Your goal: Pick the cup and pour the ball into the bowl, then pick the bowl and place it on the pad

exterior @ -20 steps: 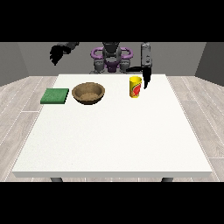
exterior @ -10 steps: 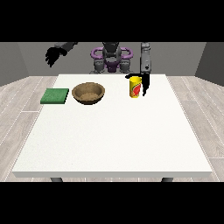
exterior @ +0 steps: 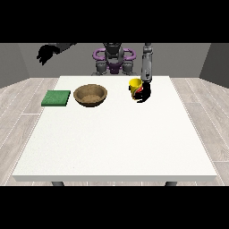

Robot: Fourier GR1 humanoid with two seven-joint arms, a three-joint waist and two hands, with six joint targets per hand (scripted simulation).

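Yellow cup [exterior: 134, 85] upright, center-right of frame; hand at the view's right [exterior: 143, 95] wraps its right side, grasping it. Wooden bowl [exterior: 90, 95] sits left.

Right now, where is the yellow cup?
In the front view, the yellow cup stands on the table's far side, right of the brown bowl, with the hand at the view's right against it.

No readable text, no labels, no brands, no numbers, cup [exterior: 135, 85] shows a red patch, nothing legible on it
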